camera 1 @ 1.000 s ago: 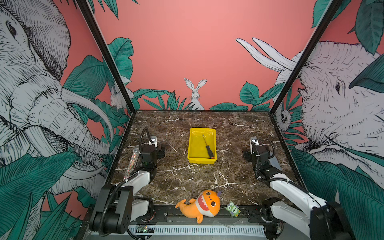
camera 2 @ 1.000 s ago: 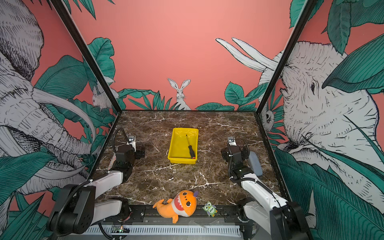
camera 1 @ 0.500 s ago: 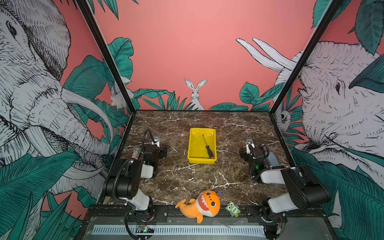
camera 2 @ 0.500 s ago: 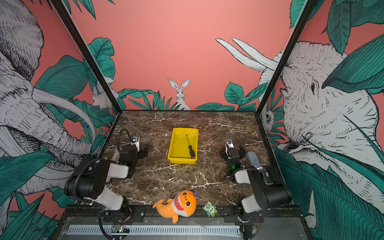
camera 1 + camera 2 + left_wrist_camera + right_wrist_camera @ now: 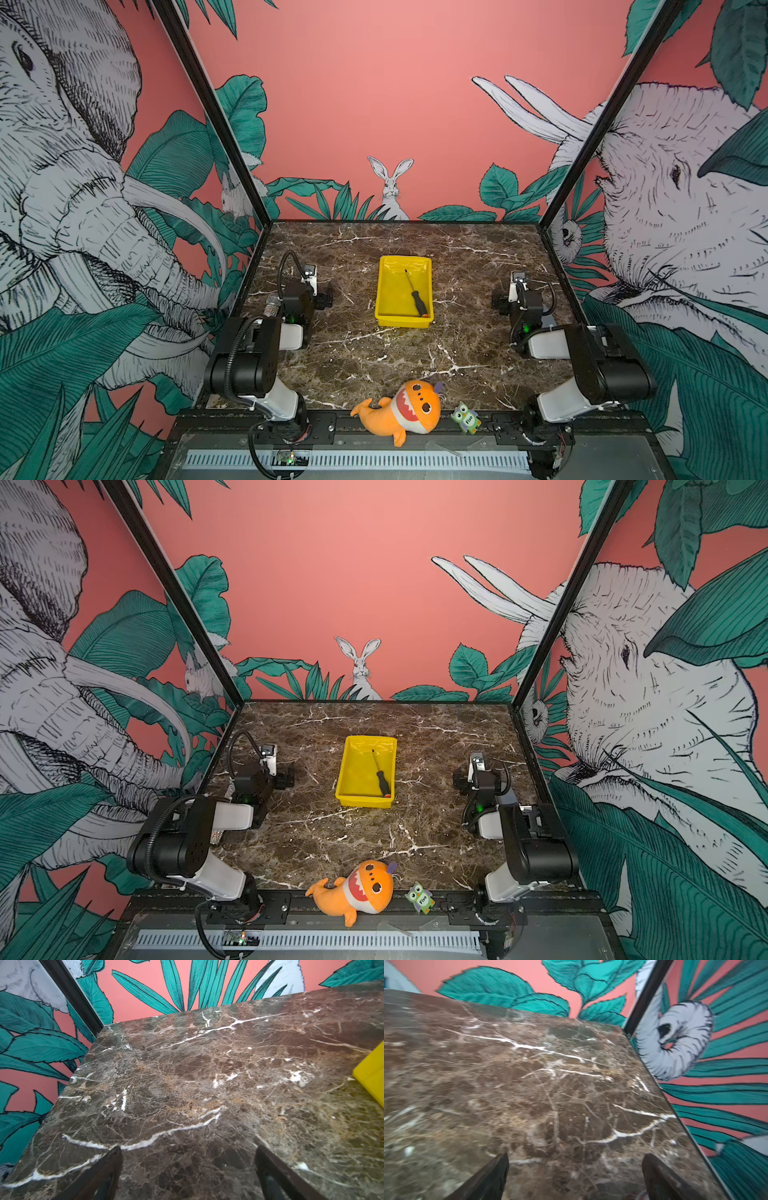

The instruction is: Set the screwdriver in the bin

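The screwdriver (image 5: 417, 299) (image 5: 382, 777), black-handled with an orange end cap, lies slantwise inside the yellow bin (image 5: 392, 291) (image 5: 355, 771) at mid-table in both top views. My left gripper (image 5: 322, 300) (image 5: 284, 780) hangs low over the marble, left of the bin and apart from it. In the left wrist view it (image 5: 188, 1148) stands open over bare marble, with a corner of the bin (image 5: 372, 1076) at the frame's edge. My right gripper (image 5: 500, 301) (image 5: 459, 781) sits right of the bin. The right wrist view shows it (image 5: 575, 1155) open and empty.
An orange shark plush (image 5: 409, 409) and a small green owl figure (image 5: 466, 417) lie on the front rail. A glittery silver cylinder (image 5: 272, 303) stands by the left arm at the table's left edge. Printed walls close in three sides.
Both arms have moved, their elbow links now farther in from the front rail, over the table's sides. Both grippers have shifted a little and come lower. The screwdriver and bin have not moved.
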`<action>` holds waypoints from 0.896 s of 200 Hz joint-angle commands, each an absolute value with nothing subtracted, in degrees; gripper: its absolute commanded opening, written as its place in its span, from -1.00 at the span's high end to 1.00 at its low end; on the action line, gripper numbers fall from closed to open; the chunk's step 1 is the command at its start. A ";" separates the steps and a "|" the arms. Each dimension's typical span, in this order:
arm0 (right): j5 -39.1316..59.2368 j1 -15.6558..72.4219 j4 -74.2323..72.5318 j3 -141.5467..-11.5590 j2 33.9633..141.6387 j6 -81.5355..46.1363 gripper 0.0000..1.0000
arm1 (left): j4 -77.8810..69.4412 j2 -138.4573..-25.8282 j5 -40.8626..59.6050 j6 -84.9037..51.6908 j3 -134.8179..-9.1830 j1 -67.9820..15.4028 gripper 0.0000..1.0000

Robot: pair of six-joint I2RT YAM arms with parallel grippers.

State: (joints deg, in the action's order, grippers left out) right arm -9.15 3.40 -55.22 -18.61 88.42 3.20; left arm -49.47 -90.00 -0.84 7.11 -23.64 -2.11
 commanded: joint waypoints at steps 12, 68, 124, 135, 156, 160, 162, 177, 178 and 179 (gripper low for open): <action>-7.92 3.69 -60.08 -18.02 88.60 1.84 -0.98 | -48.76 -89.01 0.00 6.93 -24.17 -2.08 -0.99; -8.53 3.22 -53.01 -21.91 88.69 0.96 -0.98 | -49.04 -88.83 -0.08 6.95 -23.91 -2.09 -0.99; -4.57 3.27 -54.82 -20.94 88.68 2.46 -0.98 | -49.04 -88.80 -0.08 6.95 -23.99 -2.11 -0.99; -4.76 3.25 -54.48 -21.15 88.68 2.42 -0.99 | -49.04 -88.81 -0.03 6.91 -23.99 -2.11 -0.99; -5.32 3.25 -53.97 -21.45 88.77 2.15 -0.98 | -49.04 -88.86 -0.09 6.92 -23.99 -2.09 -0.99; -5.28 3.19 -53.92 -21.49 88.77 2.16 -0.99 | -48.98 -88.86 -0.09 6.87 -23.99 -2.11 -0.99; -5.27 3.24 -53.89 -21.48 88.75 2.19 -0.98 | -48.96 -88.86 -0.09 6.88 -23.99 -2.11 -0.99; -5.27 3.20 -53.94 -21.53 88.77 2.19 -0.98 | -49.01 -88.86 -0.09 6.86 -23.99 -2.11 -0.99; -5.27 3.23 -53.95 -21.49 88.77 2.19 -0.98 | -48.98 -88.81 -0.09 6.90 -23.99 -2.11 -0.99; -5.27 3.24 -53.91 -21.51 88.77 2.20 -0.98 | -49.01 -88.79 -0.09 6.88 -23.99 -2.11 -0.99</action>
State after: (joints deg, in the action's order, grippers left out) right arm -5.52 3.53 -52.40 -21.26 88.47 1.91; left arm -49.34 -90.00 -0.80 7.11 -23.64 -2.11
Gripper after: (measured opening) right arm 0.992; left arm 0.996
